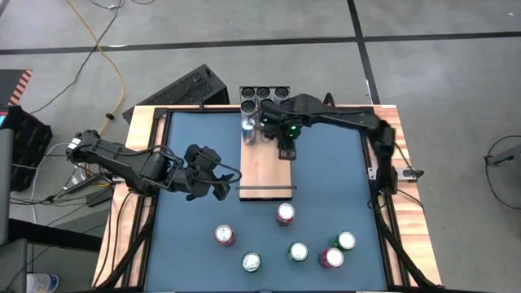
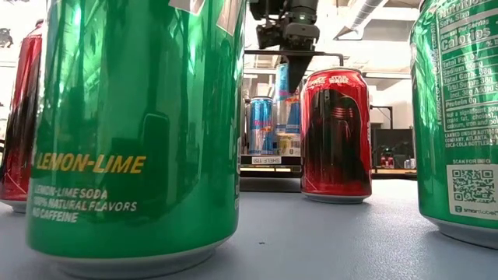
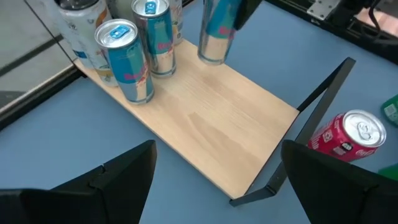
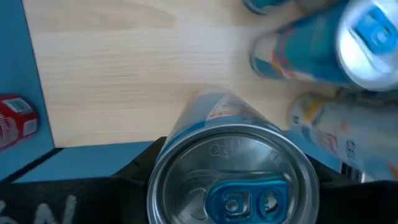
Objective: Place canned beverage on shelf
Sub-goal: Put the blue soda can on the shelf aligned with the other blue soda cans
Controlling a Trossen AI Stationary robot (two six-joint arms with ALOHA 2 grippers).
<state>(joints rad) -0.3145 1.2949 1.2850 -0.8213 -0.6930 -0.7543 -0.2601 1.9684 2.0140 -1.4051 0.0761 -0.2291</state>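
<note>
Pale grained wood forms the flat shelf (image 3: 211, 124); above it the right gripper (image 1: 286, 152) clamps a slim blue-and-silver can (image 4: 233, 168). Left gripper (image 1: 218, 172) gapes apart.

Right arm reaching in from the right edge, elbow bent, wrist pointing down, right gripper (image 1: 286, 151) raised off the surface with fingers (image 4: 140, 171) clamped on either side of a slim blue can (image 4: 233, 180), holding it upright in the air. Left arm stretched in high from the left side, left gripper (image 1: 218, 181) slanted downward, fingers (image 3: 115, 177) spread wide, gripping nothing.
</note>
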